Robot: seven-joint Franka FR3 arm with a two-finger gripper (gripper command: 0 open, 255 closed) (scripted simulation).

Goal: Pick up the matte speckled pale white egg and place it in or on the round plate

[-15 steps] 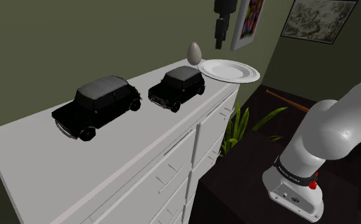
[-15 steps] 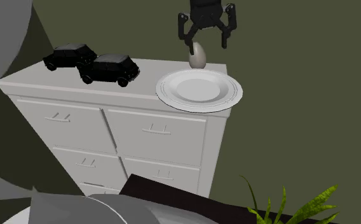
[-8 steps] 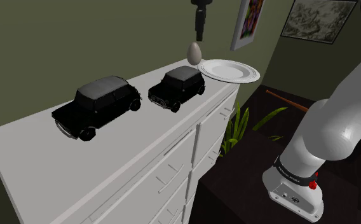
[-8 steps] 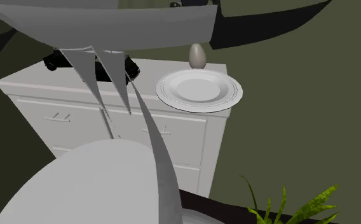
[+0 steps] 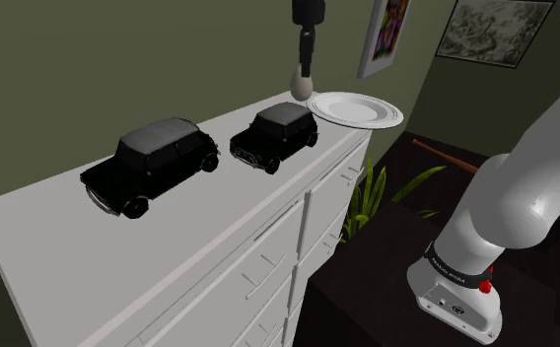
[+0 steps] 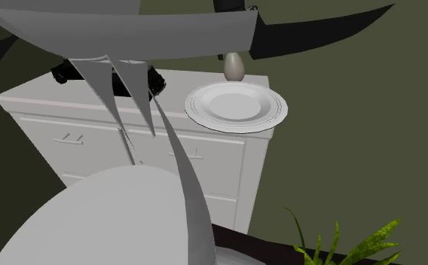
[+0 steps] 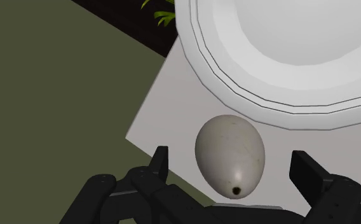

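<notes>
Pale speckled egg (image 7: 230, 154) stands at a corner of the dresser (image 7: 166, 108), just beside the round plate (image 7: 224, 70), between wide-open jaws not touching it; an off-centre close could knock it over the edge.

Your egg (image 7: 230, 154) stands on the dresser's (image 5: 71, 256) corner, just beside the plate (image 5: 357, 109), between the fingers (image 7: 309, 177) and apart from both. A toy car (image 5: 276, 135) sits near the plate, a second toy car (image 5: 150, 163) farther along.
</notes>
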